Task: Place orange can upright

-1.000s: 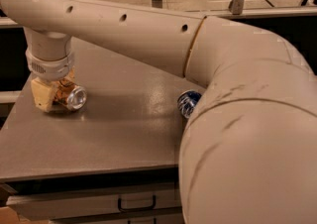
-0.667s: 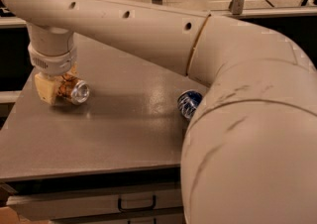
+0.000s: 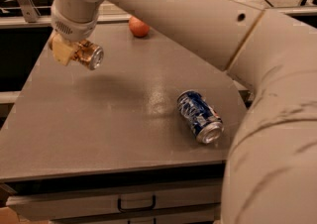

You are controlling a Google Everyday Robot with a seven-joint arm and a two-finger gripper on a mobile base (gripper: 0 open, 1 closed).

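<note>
The orange can (image 3: 88, 53) is golden-orange with a silver top. It is held on its side in the air above the left part of the grey table (image 3: 114, 119), its top facing right and toward the camera. My gripper (image 3: 69, 49) hangs from the cream arm at the upper left and is shut on the orange can, with tan fingers (image 3: 60, 49) clamped around its body.
A blue and white can (image 3: 200, 116) lies on its side near the table's right front edge. A red apple (image 3: 139, 27) sits at the back of the table. My large arm covers the right side of the view. A drawer with a handle (image 3: 135, 203) is below the table.
The gripper has lifted the orange can off the table surface; the can now hangs above the table. The arm has moved, so the apple now shows.
</note>
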